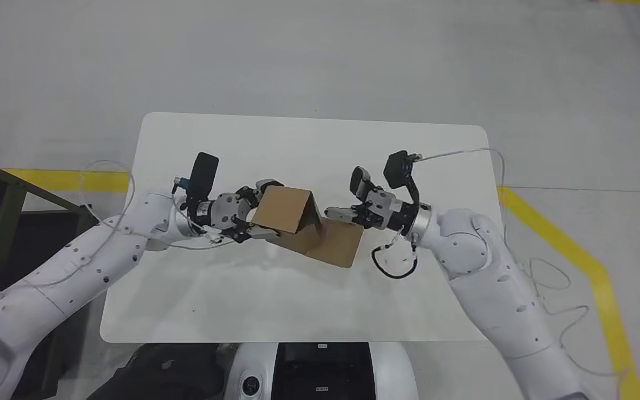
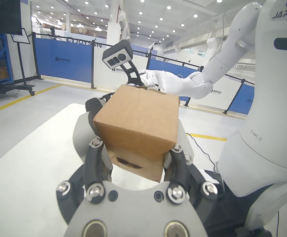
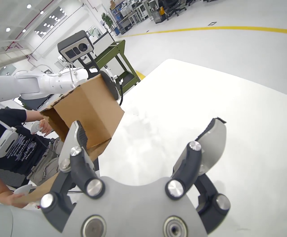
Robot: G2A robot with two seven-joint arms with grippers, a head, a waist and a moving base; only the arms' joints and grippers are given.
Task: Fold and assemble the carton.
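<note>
Left fingers (image 2: 79, 132) clamp carton (image 2: 139, 116) end; right fingers (image 3: 213, 134) spread wide beside open edge

Was a very big, bright hall. Had a smooth pale grey floor (image 1: 300, 60) with a yellow line (image 1: 560, 235) painted on it. Had a white table (image 1: 300, 140) with round corners in the middle. Had little round lights (image 2: 160, 19) up in the white ceiling (lots and lots of them). Had blue fence panels (image 2: 65, 60) on black feet, with a thick white post (image 2: 114, 33) and a black screen (image 2: 10, 16) close by. Had a green metal cart (image 3: 131, 62) near the table and a leafy plant (image 3: 107, 20) far behind.
</note>
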